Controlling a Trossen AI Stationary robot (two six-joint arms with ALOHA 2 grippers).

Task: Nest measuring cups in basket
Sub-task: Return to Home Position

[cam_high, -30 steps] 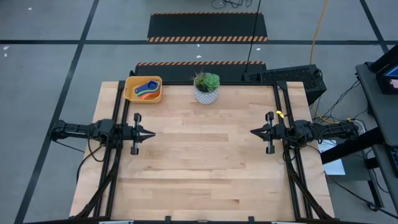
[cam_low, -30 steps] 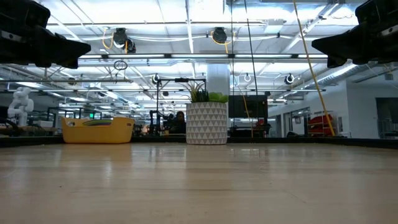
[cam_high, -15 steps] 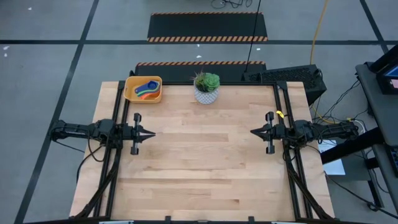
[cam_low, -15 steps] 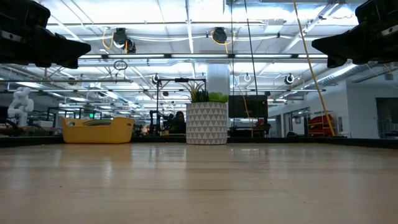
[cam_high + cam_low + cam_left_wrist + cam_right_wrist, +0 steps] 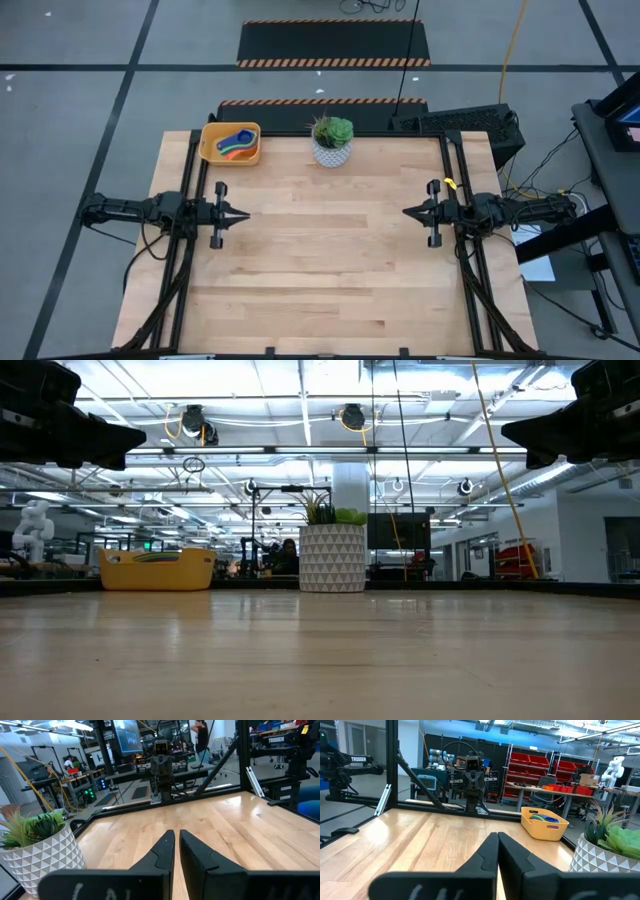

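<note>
Basket [image 5: 206, 150] holding measuring cups [image 5: 237, 146] lies well apart from left gripper [image 5: 245, 214].

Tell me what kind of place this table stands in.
Most likely a robotics lab in an open industrial hall: shelves of red bins and a white humanoid robot stand beyond the table, strip lights run overhead, and hazard-striped mats lie on the grey floor.

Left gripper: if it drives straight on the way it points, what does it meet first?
Nothing lies close ahead of the left gripper. First in line is probably the right gripper, facing it from the opposite side.
</note>
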